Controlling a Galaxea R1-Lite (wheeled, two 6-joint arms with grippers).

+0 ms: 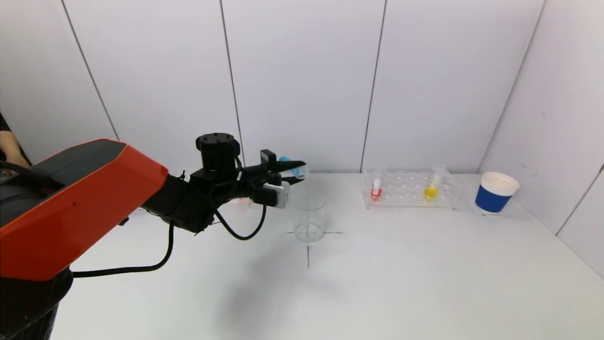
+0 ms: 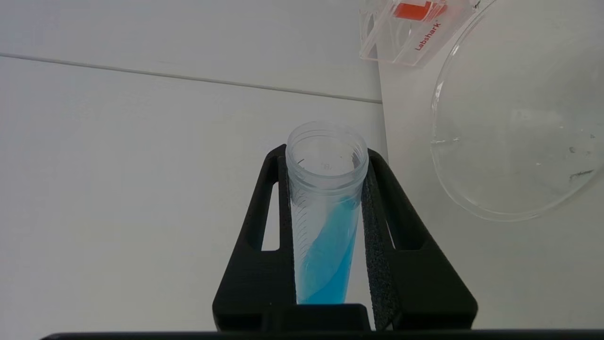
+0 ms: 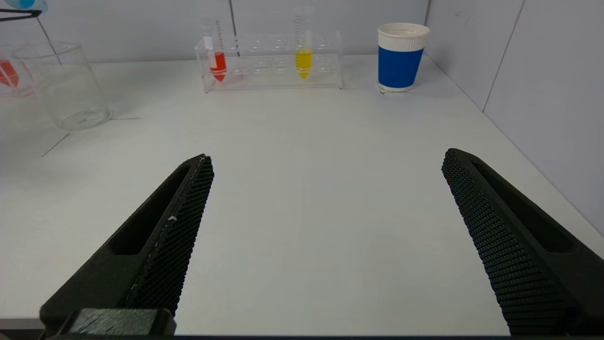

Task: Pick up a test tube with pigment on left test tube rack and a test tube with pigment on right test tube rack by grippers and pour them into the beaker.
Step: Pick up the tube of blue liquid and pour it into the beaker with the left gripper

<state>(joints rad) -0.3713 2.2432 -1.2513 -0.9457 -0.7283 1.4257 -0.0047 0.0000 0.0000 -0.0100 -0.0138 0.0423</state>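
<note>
The tube with blue liquid [image 2: 325, 212] is pinched between the two black fingers [image 2: 391, 236] of the left gripper [image 1: 295, 174]. The fingers press tight on both sides of the tube. The tube lies tipped over, almost flat, and its open mouth points toward the beaker [image 1: 309, 216]. The blue liquid rests along the low side of the tube and has not reached the mouth. The tube is up in the air, just above the beaker's rim and a little to its left.

The beaker is clear glass. It stands on the white table [image 1: 401, 274], on a black cross mark [image 1: 308, 245].

Behind the left arm you can see only a small bit of the left rack [image 2: 406, 33], with a red tube [image 2: 415, 9] in it.

The right rack [image 1: 410, 191] stands near the back wall, to the right of the beaker. In it stand a tube with red liquid [image 1: 376, 188] and a tube with yellow liquid [image 1: 431, 187], both upright and well apart from each other.

A blue and white paper cup [image 1: 495, 192] stands to the right of that rack.

The right gripper [image 3: 325, 165] hangs well above the near part of the table. Its jaws are spread wide, with nothing between them.
</note>
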